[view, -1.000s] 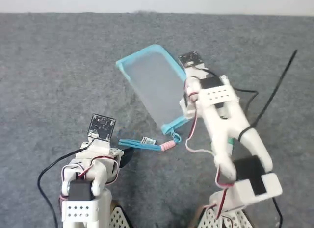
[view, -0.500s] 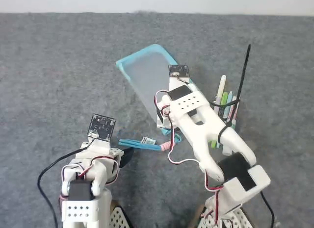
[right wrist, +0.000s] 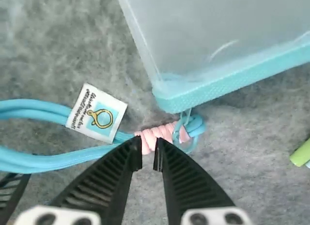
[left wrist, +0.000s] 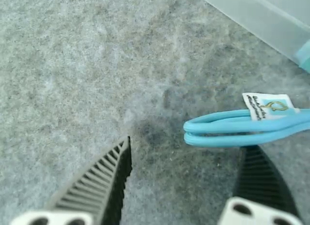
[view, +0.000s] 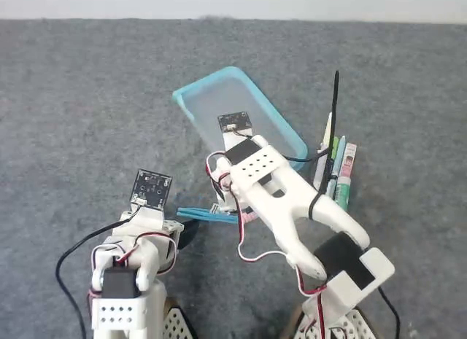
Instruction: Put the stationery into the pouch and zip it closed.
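The translucent pouch (view: 222, 106) with blue trim lies flat in the middle of the grey mat, and its corner (right wrist: 213, 46) is seen close up in the right wrist view. A blue cord (view: 197, 213) with a white tag (right wrist: 96, 112) and a pink wrap (right wrist: 157, 134) trails from its near corner. Several pens (view: 337, 170) lie to the pouch's right. My right gripper (right wrist: 147, 157) hangs shut just short of the pink wrap, with nothing seen between its fingers. My left gripper (left wrist: 181, 186) is open, with the cord's loop (left wrist: 227, 129) just past its fingertips.
The right arm's body (view: 292, 200) lies across the pouch's near end and partly hides the pens. A black cable (view: 332, 120) rises beside the pens. Open grey mat (view: 80, 98) stretches left of and beyond the pouch.
The right arm has swung left from beside the pouch to its near corner over the cord, uncovering the pens. The left arm has stayed still.
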Controlling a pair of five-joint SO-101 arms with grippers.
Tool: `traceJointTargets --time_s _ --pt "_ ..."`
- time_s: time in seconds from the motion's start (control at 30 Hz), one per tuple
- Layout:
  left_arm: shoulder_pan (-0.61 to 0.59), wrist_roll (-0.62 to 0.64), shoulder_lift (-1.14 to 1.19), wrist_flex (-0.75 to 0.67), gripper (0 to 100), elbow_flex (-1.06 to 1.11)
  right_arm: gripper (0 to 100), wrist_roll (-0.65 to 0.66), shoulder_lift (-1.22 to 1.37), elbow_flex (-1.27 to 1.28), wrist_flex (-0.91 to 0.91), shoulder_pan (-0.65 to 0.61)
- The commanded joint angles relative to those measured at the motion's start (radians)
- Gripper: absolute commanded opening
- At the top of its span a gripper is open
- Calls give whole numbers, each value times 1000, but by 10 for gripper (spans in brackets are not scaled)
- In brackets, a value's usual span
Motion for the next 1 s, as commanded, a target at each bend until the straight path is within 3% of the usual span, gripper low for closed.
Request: traceJointTargets --time_s 0.0,0.17,0.73,0.87,0.97 --pt "-6 -8 -21 5 335 -8 122 17 -8 -20 22 -8" --pt "-6 -8 -21 5 335 -8 225 9 -5 14 15 -10" --pt "-6 -8 -21 5 335 -8 227 5 102 29 -58 -4" --pt "-6 -8 -21 5 335 -8 179 -103 108 0 -71 45" --pt "-6 -8 -21 5 335 -8 100 -74 108 -14 -97 122"
